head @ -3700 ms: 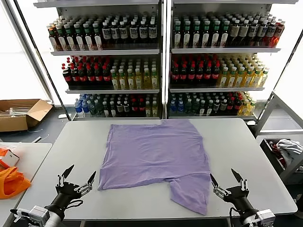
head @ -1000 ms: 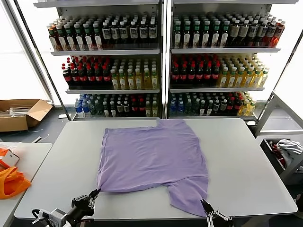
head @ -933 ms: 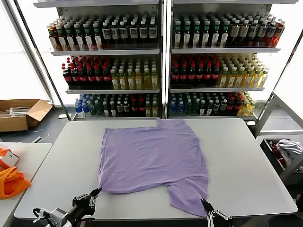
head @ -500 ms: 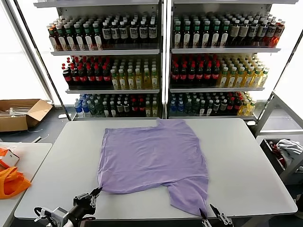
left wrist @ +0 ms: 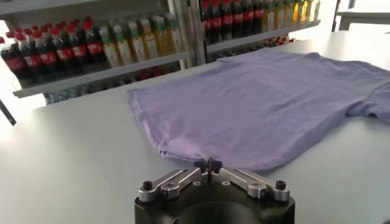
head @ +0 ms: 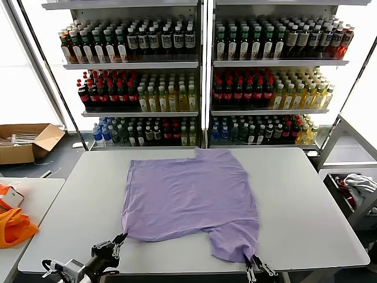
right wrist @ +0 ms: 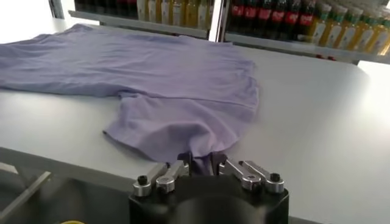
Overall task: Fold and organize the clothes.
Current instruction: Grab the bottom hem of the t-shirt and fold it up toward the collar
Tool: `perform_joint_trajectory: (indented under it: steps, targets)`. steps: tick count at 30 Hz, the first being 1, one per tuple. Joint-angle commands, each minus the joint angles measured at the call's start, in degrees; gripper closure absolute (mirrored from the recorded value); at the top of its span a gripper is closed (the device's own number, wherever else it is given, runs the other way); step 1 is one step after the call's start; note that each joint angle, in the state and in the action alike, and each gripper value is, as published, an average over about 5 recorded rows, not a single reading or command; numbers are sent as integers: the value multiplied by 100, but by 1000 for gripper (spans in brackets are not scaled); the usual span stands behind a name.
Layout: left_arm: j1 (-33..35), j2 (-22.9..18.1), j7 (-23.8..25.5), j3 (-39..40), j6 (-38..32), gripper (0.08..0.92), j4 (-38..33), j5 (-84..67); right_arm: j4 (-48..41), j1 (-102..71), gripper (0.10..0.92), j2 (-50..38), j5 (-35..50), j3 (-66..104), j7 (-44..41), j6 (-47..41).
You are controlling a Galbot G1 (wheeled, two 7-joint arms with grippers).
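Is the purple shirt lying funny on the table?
Yes. The lavender T-shirt lies crooked, one sleeve trailing to the table's near edge, pinched by the right gripper. The left gripper is shut at the other near corner.

Drink-stocked shelves (head: 203, 76) behind a grey table (head: 306, 194); bright side windows (head: 23, 82).

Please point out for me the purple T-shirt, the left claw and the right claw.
purple T-shirt (head: 188, 191): head view, middle of the flat body.
left claw (head: 118, 240): head view, between the fingertips at the shirt's near left corner.
right claw (right wrist: 202, 161): right wrist view, between the fingertips, at the shirt's near edge.
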Motion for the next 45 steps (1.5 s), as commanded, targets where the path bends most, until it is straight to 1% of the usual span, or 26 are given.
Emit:
perform_joint_trajectory:
  steps: [1,3,10,14,20,27,31,39,45]
  targets:
    - [51,-12,6,-3,-32,912,-9,11,-207,122,901,51,171,-134,31,465]
    - [101,-16,13,-17,-57,912,-12,13,-195,50,919,46,252,-73,-70,772]
    - [198,-14,41,-53,-115,912,-11,7,-241,-58,919,23,174,98,-430,2240]
    - [119,65,77,-94,-107,912,2,-56,-182,141,919,79,158,140,-420,2532]
    - [-132,358,317,-201,-96,912,94,-206,-80,710,919,65,345,113,-299,2426]
    - [-801,684,444,-48,31,913,431,-432,-519,1671,919,-6,451,-47,-105,2087]
    - [-1285,803,490,146,108,913,704,-585,-980,2376,919,-40,582,-198,38,1868]
    - [-2348,911,473,526,301,913,1337,-982,-2010,3836,919,-24,935,-529,377,1464]
    - [-2905,934,342,684,765,913,1728,-1767,-2846,4708,919,60,1002,-807,496,1326]
